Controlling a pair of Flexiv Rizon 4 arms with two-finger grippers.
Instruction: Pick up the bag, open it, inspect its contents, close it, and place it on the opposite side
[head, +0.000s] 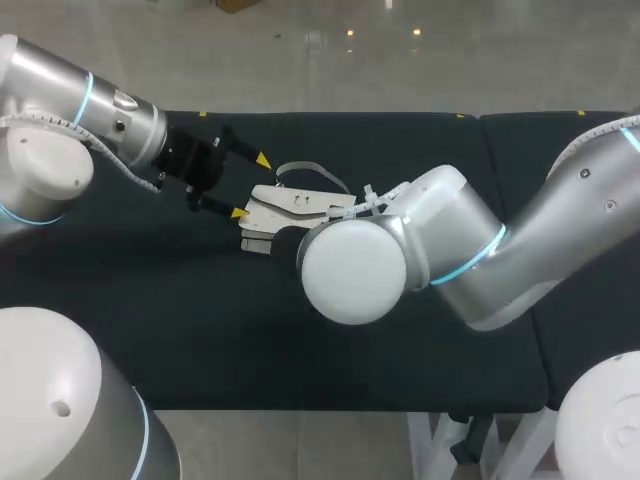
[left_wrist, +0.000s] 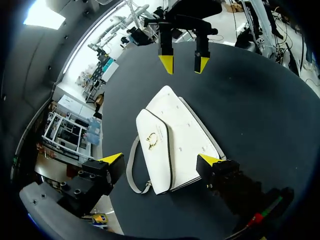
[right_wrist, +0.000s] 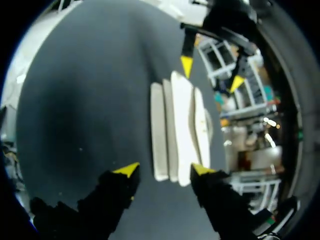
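**Both grippers open, one at each end of the white bag**

Looking down on a white rectangular flap handbag (head: 290, 205), lying on the black padded table (head: 200, 330), roughly mid-table. Flap lying over the front, small gold ring clasp (left_wrist: 152, 141) facing up, pale grey shoulder strap (left_wrist: 131, 172) looping off one long edge.

From the left: yellow-tipped left gripper (head: 250, 186), fingers spread wide at the bag's end. Same story from its own wrist view: spread no wider than the bag, one tip over a bag corner, the other out past the strap and apart from the bag. Open, clamping nothing.

From the right: silver right arm (head: 430, 250) bent across the middle of the table, hiding its own gripper from above. Picking up that right gripper (right_wrist: 165, 171) in its wrist view instead: fingers apart, the bag's other end just ahead of and between the two tips, one tip close beside the bag's edge, the other well clear. Open as well.

Facing each other along the bag's length, bag between them.
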